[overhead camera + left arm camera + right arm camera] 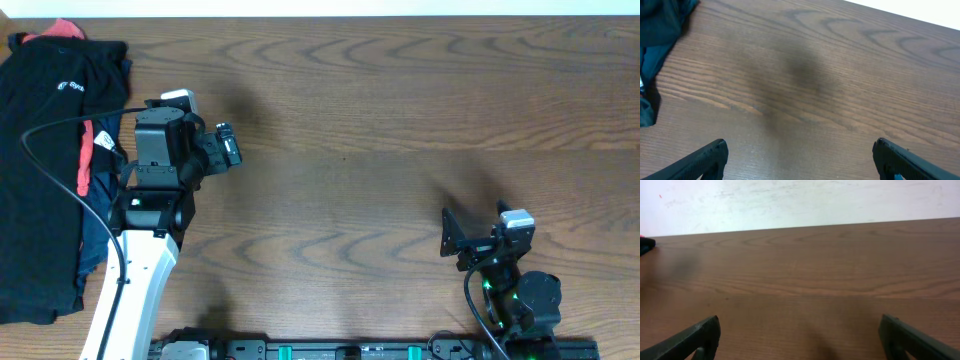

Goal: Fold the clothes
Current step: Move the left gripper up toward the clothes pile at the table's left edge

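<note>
The worktop [380,150] bears the clothes [40,150] heaped at its left edge, limp and light, best pinched at a hem, we judge; left pincer [800,162] and right pincer [800,335] gape empty.

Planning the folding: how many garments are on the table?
3: black logo shirt at left, orange-red garment along its right edge, navy garment below that; others may be hidden.

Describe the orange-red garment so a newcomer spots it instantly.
On the wooden table, look to the far left edge, where a pile of clothes lies. The orange-red garment shows only as a narrow strip and a corner from under the black shirt; it is the only bright colour among dark fabrics.
</note>
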Available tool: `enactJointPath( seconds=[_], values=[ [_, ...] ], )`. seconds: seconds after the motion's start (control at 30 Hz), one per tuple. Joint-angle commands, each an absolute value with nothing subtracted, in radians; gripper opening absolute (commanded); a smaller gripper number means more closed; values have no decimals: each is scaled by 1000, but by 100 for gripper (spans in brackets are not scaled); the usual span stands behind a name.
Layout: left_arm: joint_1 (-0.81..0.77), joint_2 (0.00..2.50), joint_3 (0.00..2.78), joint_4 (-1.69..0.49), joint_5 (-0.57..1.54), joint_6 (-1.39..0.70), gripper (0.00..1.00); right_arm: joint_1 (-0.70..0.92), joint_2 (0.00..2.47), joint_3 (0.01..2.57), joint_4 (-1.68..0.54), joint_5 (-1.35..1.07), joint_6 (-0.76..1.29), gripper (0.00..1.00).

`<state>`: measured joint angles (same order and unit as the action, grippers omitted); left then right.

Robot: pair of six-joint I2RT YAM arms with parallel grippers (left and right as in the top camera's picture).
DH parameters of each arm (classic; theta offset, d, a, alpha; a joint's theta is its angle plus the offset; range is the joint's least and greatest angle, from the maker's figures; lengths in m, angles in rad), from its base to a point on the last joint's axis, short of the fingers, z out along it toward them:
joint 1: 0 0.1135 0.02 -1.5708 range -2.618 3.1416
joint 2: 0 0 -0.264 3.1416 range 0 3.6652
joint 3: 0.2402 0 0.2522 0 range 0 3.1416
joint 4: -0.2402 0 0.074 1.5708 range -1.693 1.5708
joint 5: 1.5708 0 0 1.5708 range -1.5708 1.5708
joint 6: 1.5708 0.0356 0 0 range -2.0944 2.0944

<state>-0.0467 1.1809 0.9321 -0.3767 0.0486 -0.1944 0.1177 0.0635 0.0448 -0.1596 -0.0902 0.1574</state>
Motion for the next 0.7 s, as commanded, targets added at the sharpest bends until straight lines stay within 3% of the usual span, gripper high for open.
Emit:
enactJointPath(
  seconds=[0.0, 0.67],
  values=[
    [-45, 1182, 962, -369, 37, -199, 94, 130, 64, 53, -176, -109, 175, 99],
    [-45, 1182, 962, -383, 83, -200, 96, 130, 64, 53, -176, -109, 175, 99]
  ],
)
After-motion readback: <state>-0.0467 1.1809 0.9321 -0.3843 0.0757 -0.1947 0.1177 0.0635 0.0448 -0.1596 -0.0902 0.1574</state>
